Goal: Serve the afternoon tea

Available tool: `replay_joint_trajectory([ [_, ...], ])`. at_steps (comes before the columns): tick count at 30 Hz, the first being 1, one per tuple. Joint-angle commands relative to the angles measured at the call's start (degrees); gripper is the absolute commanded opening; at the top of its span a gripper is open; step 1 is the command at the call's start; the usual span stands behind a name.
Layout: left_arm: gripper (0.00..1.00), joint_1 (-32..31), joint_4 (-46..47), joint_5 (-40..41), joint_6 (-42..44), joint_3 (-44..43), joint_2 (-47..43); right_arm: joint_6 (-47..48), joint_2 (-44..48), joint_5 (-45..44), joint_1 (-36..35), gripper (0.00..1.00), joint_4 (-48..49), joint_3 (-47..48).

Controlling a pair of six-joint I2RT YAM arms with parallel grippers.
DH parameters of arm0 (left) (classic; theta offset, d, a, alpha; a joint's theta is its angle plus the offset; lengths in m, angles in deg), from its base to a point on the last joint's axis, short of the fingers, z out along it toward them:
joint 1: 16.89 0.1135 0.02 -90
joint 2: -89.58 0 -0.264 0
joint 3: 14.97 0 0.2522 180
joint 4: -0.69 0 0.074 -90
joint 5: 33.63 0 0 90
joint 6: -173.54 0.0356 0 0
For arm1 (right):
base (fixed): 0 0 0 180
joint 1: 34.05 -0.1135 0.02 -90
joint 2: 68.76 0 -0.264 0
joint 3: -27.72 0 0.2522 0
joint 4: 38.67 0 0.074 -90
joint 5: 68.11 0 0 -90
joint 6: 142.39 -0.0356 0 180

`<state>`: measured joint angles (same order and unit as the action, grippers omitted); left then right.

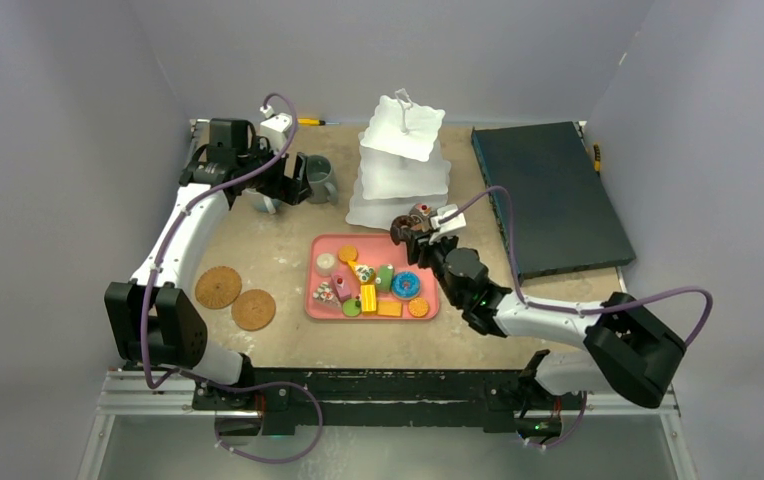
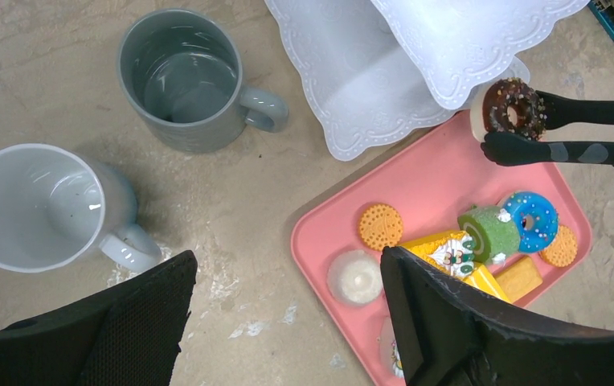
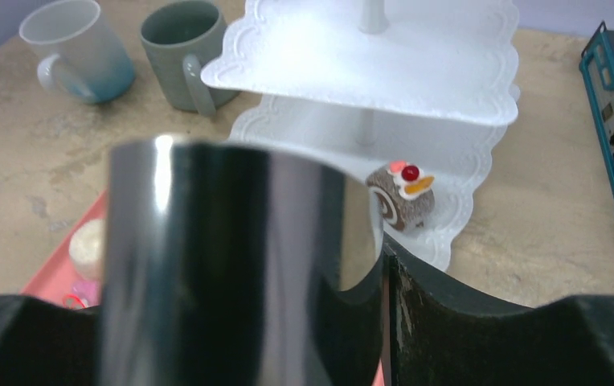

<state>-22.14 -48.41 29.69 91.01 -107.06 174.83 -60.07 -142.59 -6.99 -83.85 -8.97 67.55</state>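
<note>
My right gripper (image 1: pixel 438 238) (image 3: pixel 288 322) is shut on the black tongs (image 2: pixel 577 133) (image 3: pixel 231 265). The tong tips pinch a chocolate sprinkled donut (image 2: pixel 514 108) (image 1: pixel 413 222) at the lowest tier's edge of the white three-tier stand (image 1: pixel 403 160) (image 2: pixel 368 72). A chocolate roll cake (image 3: pixel 400 195) lies on that bottom tier. Several toy pastries remain on the pink tray (image 1: pixel 314 300) (image 2: pixel 440 177). My left gripper (image 1: pixel 283 185) (image 2: pixel 288 297) hangs open above the table by the grey mug (image 2: pixel 183 76) (image 1: pixel 320 178) and white mug (image 2: pixel 34 205). Two cork coasters (image 1: pixel 218 287) (image 1: pixel 254 309) lie at front left.
A dark blue flat box (image 1: pixel 548 195) fills the right side of the table. A yellow-handled tool (image 1: pixel 310 121) lies along the back edge. Grey walls close in the table at the back and sides.
</note>
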Motion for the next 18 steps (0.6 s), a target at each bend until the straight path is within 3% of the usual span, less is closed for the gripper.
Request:
replay_joint_trajectory([
  [1, 0.84, 0.51, 0.37, -0.85, -0.41, -2.34, -0.89, 1.83, -2.82, 0.70, 0.78, 0.48, 3.91, 4.63],
  [18, 0.83, 0.83, -0.04, -0.64, 0.55, -1.69, -1.07, 2.84, -16.58, 3.47, 4.63, 0.46, 15.33, 10.57],
])
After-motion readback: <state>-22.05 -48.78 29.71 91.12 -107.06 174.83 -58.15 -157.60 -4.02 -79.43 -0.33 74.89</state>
